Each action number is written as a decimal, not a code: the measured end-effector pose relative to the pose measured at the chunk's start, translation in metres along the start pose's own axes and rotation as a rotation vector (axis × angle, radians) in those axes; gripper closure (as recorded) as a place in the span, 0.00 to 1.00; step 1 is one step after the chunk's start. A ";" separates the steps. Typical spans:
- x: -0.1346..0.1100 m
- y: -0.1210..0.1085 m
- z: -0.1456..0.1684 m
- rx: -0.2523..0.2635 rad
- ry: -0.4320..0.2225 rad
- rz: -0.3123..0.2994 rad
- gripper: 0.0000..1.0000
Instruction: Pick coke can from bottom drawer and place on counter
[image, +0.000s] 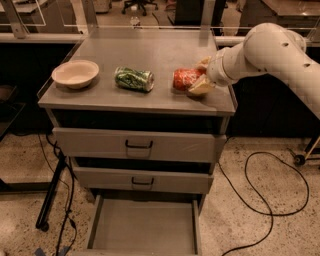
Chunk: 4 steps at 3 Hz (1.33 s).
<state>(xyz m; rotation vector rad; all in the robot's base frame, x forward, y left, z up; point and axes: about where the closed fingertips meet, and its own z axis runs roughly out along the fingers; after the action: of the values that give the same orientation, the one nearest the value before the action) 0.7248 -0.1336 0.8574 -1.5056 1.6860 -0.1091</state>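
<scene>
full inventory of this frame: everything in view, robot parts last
counter: 1, matte grey, top of the drawer cabinet
bowl: 1, pale beige, upright on the counter's left side
green can: 1, green patterned, on its side mid-counter
coke can: 1, red-orange, on its side at the counter's right
upper drawers: 2, grey with black handles, shut
bottom drawer: 1, grey, pulled open, plain floor showing
cable: 1, black, looped on the speckled floor at right
arm: 1, white, reaching in from the right
pincer: 1, cream, shut on the coke can's right end
</scene>
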 end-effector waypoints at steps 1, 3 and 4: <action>0.008 0.003 0.003 -0.034 0.027 -0.020 1.00; 0.017 0.006 0.004 -0.063 0.025 -0.006 0.82; 0.017 0.006 0.004 -0.063 0.025 -0.006 0.57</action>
<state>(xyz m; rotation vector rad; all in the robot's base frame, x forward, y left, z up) 0.7244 -0.1443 0.8427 -1.5619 1.7191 -0.0785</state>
